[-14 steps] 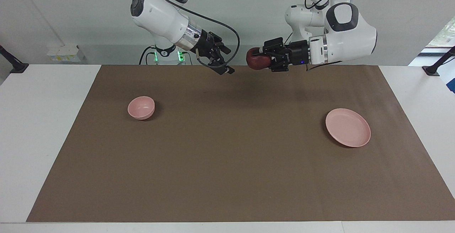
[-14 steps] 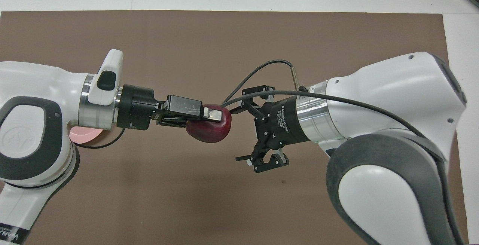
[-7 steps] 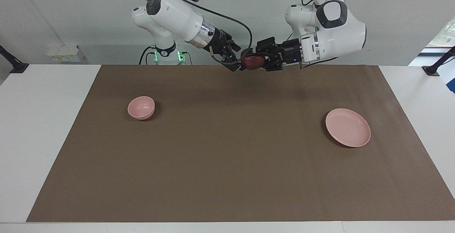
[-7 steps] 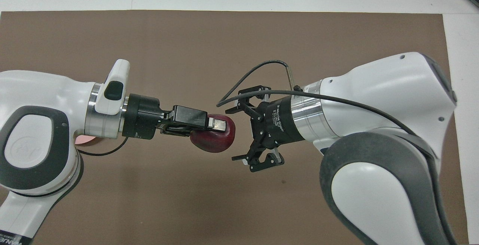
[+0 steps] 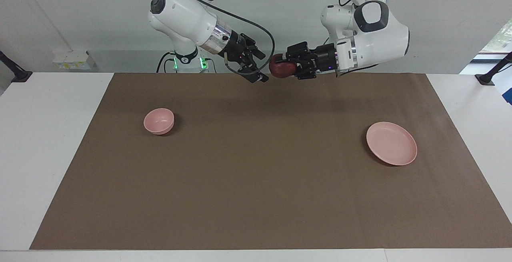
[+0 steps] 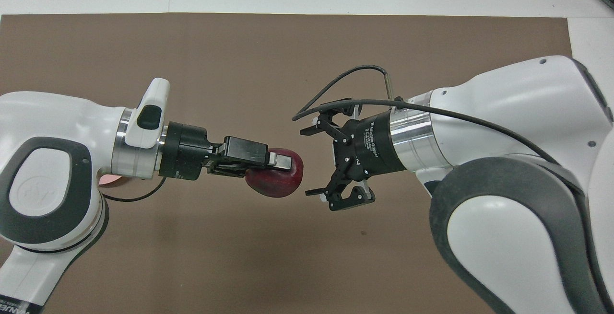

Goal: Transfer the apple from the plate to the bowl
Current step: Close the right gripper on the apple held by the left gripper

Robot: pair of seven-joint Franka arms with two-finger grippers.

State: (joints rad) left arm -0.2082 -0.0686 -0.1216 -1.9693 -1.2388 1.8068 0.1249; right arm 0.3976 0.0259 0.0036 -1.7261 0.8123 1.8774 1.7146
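1. The left gripper (image 5: 280, 67) has its fingers clamped on the apple (image 5: 281, 70), up in the air over the brown mat (image 5: 256, 182) at the robots' edge of the counter (image 5: 48, 134); the right gripper (image 5: 256, 70) faces it with fingers spread apart, just beside the fruit but not touching it
2. A handover looks due; if the left fingers let go before the right ones close, the apple drops onto the mat and rolls
3. The apple is round and smooth; a grip off its middle could squeeze it out sideways
4. The two grippers are close; a misjudged approach could knock fingers together or push the apple loose
5. The bowl (image 5: 159, 121) is small and deep, at the right arm's end; a release off its centre could clip the rim or tip it; the plate (image 5: 391, 143) is bare at the left arm's end
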